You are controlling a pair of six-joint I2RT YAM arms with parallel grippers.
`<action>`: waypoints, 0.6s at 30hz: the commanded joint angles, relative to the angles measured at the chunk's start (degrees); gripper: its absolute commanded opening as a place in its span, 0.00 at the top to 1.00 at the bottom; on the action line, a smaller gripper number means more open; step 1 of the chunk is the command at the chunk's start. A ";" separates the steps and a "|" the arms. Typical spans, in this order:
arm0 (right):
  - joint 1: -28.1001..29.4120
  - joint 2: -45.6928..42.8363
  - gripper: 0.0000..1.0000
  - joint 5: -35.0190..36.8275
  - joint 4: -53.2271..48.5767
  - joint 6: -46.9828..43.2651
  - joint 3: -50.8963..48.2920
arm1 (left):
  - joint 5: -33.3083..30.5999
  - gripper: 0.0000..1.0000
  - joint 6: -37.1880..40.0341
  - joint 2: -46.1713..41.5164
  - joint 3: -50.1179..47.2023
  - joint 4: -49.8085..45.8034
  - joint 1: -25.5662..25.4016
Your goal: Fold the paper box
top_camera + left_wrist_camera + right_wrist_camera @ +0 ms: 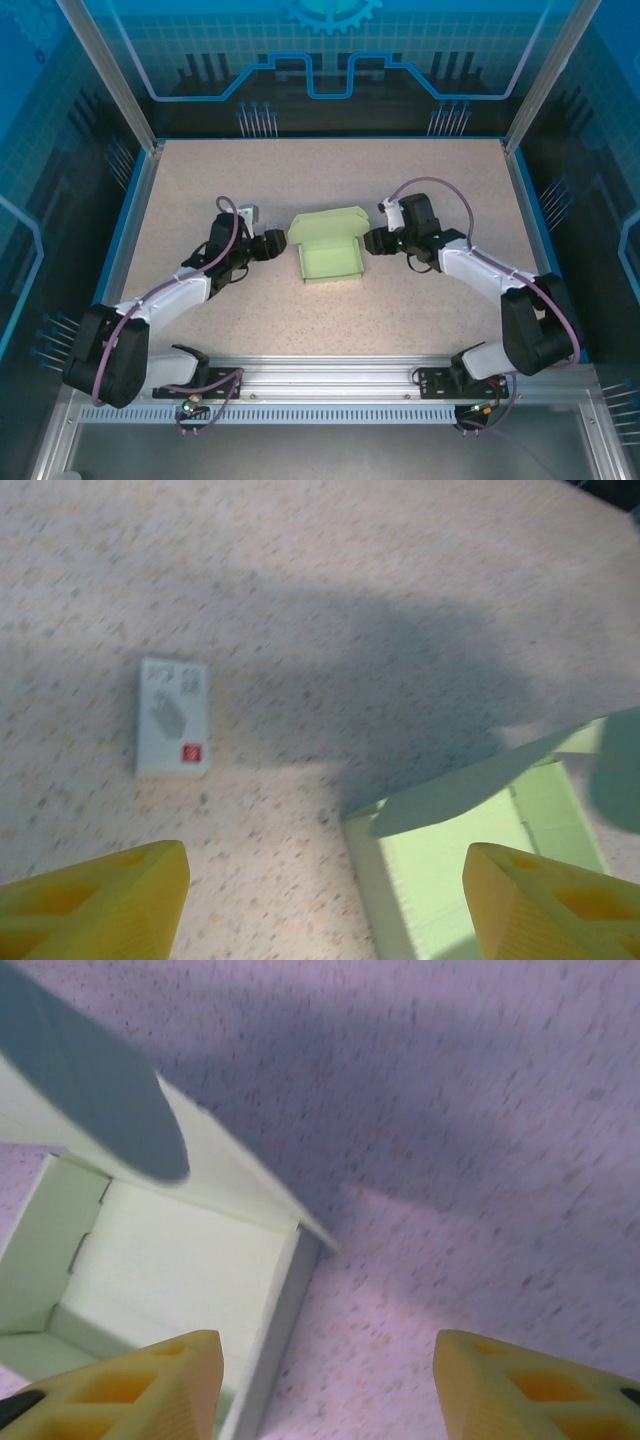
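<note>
Between both open, empty jaws sits the paper box (pixel 330 252); left wrist view adds a white tag (pixel 172 717).

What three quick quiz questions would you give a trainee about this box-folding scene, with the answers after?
1. Short answer: what do the left tool and the right tool hold?
2. True or false: the lid of the paper box is shut flat.
3. Pick one: the small white card lies closest to A) the left tool, B) the right tool, C) the near edge of the table.

Key
1. Nothing; both are open, one on each side of the paper box.
2. False; the lid stands open along the far side.
3. A
</note>
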 commanded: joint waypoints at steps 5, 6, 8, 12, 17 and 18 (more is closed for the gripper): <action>-0.25 2.53 0.42 -0.02 3.03 -15.40 4.31 | 6.63 0.25 8.61 -0.73 -3.27 9.33 -0.24; -0.21 3.15 0.42 -0.06 3.37 -16.26 4.88 | 7.05 0.25 9.61 -0.81 -3.69 9.40 -0.26; -0.19 4.57 0.43 -0.13 3.44 -17.80 6.08 | 7.20 0.26 11.27 -0.92 -4.16 9.26 -0.34; -0.01 7.43 0.44 -0.02 3.32 -20.01 8.83 | 7.62 0.27 14.06 -0.49 -3.82 9.03 -0.60; 1.24 10.03 0.55 -1.01 2.39 -22.14 11.49 | 7.20 0.27 15.76 0.97 -1.74 7.96 -1.30; 1.69 10.42 0.58 -0.74 2.11 -22.54 11.77 | 7.07 0.26 15.93 1.32 -1.28 7.78 -1.34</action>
